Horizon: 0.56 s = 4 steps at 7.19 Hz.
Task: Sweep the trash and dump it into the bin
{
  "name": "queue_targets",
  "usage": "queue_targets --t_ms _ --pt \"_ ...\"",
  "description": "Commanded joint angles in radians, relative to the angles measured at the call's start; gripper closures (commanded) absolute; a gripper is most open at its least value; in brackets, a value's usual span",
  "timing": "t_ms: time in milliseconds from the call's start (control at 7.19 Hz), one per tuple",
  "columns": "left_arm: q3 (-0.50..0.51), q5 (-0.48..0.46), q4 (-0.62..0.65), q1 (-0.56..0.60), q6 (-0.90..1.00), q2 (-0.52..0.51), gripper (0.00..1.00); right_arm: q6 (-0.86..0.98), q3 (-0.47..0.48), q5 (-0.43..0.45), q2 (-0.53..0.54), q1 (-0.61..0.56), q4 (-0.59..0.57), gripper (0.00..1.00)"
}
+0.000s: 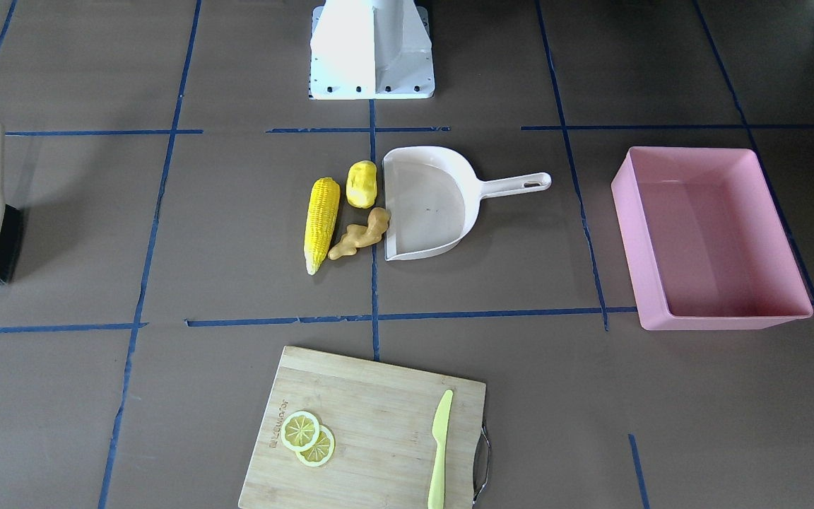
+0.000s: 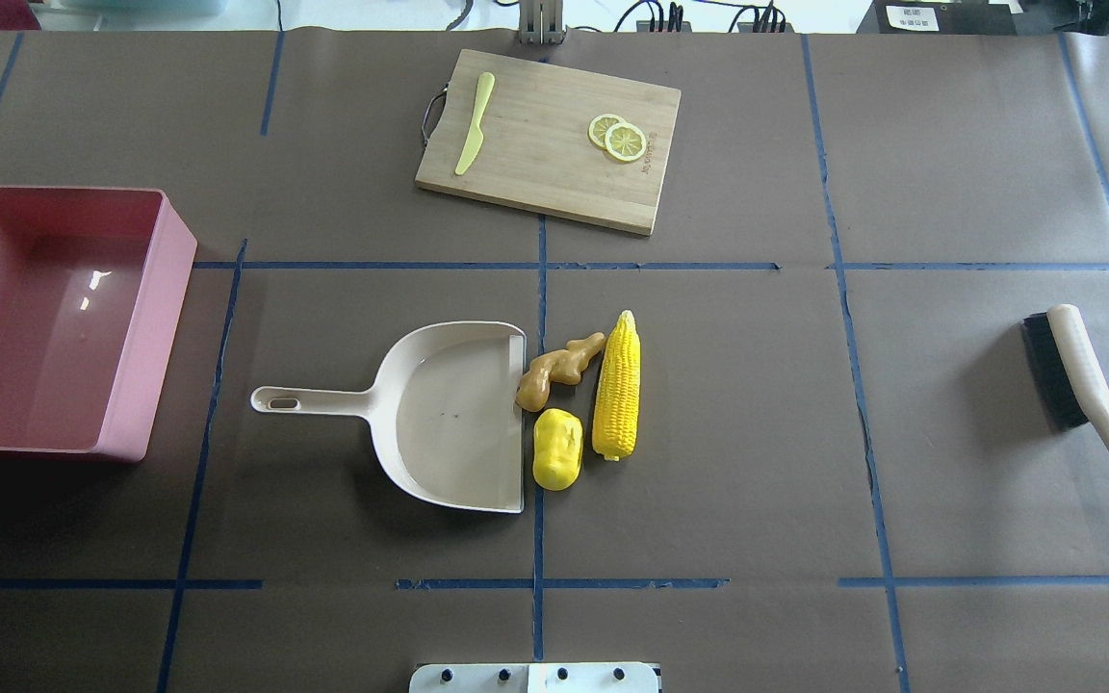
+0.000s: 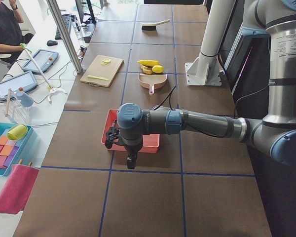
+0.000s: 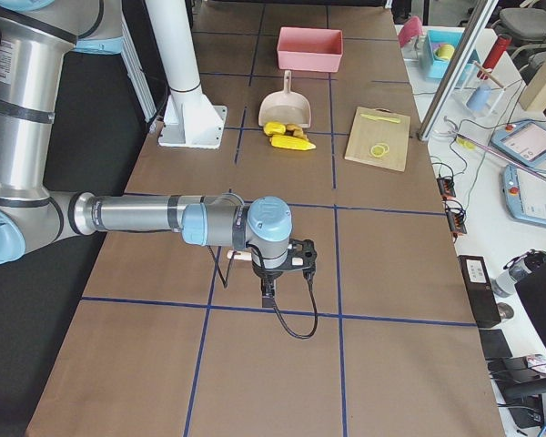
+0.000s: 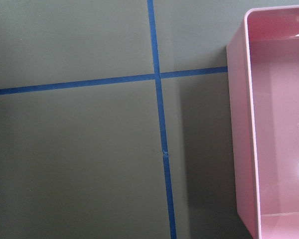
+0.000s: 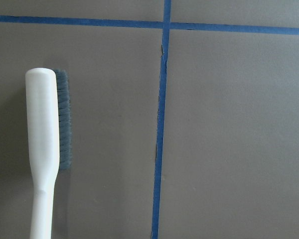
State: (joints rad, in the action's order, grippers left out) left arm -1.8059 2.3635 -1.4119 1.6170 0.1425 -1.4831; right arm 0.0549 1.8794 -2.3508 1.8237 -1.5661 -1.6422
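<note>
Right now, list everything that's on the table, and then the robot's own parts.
corn cob: one, yellow, mid-table, farthest of the three toy foods from the dustpan's mouth
toy potato: one, yellow, between corn and dustpan
ginger root: one, tan, at the dustpan's mouth
dustpan: one, beige, mid-table, with nothing in it
bin: one, pink, robot's left end, with nothing in it
brush: one, beige with black bristles, robot's right end
cutting board: one, bamboo, far edge
lemon slices: two, yellow, overlapping on the board
plastic knife: one, yellow-green, on the board
left arm: one, grey and blue, above the table beside the bin; jaws' state unclear
right arm: one, grey and blue, above the table beside the brush; jaws' state unclear
</note>
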Motion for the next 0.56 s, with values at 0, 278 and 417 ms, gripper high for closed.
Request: queue_targets --t_ms 0,278,417 --pt "-0.003 0.003 -0.005 0.001 0.002 0.004 0.00 0.000 0.000 -0.004 0.003 0.004 -0.002 0.00" --pt "-0.007 0.002 -0.009 0.001 0.002 0.014 0.00 -0.006 -0.002 -0.004 0.002 0.006 -0.001 0.00" --pt "-0.010 0.000 -0.009 0.001 0.002 0.014 0.00 -0.007 0.000 -0.005 0.000 0.006 -0.001 0.00"
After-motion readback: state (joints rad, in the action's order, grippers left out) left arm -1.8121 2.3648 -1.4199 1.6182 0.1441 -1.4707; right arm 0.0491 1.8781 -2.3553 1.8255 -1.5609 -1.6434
